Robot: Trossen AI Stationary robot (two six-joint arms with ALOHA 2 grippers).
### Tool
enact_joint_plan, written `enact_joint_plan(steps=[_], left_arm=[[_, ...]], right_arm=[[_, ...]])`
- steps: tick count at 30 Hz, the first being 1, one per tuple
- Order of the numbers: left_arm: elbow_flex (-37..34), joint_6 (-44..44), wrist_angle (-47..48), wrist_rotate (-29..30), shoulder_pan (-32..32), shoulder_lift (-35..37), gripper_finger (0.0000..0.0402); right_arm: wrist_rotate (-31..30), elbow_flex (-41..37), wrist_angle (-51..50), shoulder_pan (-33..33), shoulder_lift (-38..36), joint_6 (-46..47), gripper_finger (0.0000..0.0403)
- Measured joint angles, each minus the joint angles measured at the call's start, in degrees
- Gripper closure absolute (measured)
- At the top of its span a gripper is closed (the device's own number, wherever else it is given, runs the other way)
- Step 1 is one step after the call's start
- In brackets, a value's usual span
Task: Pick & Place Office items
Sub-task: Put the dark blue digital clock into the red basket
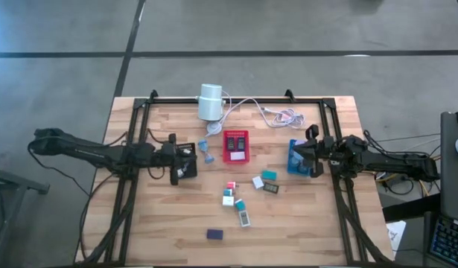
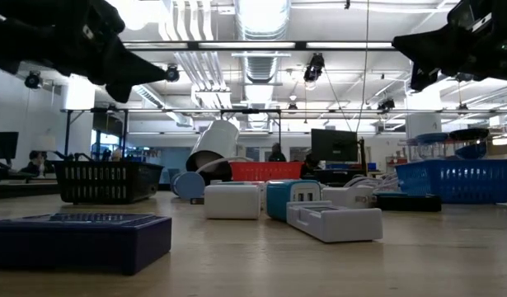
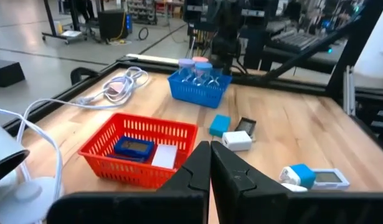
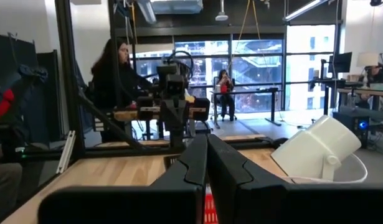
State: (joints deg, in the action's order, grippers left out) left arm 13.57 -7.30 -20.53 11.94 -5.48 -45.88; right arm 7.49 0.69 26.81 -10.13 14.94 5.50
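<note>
Left claw [image 3: 210, 163] shut, empty, before red tray [image 3: 104, 152] holding three items; right claw [image 4: 207, 163] likewise.

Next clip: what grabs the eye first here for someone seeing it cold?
Probably the red tray at the table's middle, with three pieces inside, and the loose scatter of office items just in front of it. The left arm is moving, the right arm waits at the side, the left gripper and right gripper with fingers shut and empty.
</note>
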Motion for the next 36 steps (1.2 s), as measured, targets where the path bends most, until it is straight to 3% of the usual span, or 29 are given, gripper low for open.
enact_joint_plan(steps=[8, 18, 26, 31, 36], left_arm=[[4.20, 0.48, -0.03, -3.02, 0.00, -7.01, 0.0388], [5.01, 9.85, -1.05, -4.05, 0.22, -3.12, 0.0388], [5.85, 2.18, 3.36, -10.51, -1.55, -8.55, 0.0388], [12.72, -6.38, 17.43, -10.67, -4.67, -17.07, 0.0388], [21.26, -11.74, 22.91, -10.69, -11.70, -27.74, 0.0388]], right_arm=[[-0.13, 0.00, 0.04, -0.02, 0.65, -0.16, 0.0394], [-0.11, 0.02, -2.74, -0.02, 0.68, 0.50, 0.0394], [-0.15, 0.02, -2.58, -0.02, 0.98, 0.50, 0.0394], [-0.29, 0.02, -2.58, -0.02, 1.00, 0.28, 0.0394], [-3.42, 0.02, -2.56, -0.02, 1.00, -0.06, 0.0394]])
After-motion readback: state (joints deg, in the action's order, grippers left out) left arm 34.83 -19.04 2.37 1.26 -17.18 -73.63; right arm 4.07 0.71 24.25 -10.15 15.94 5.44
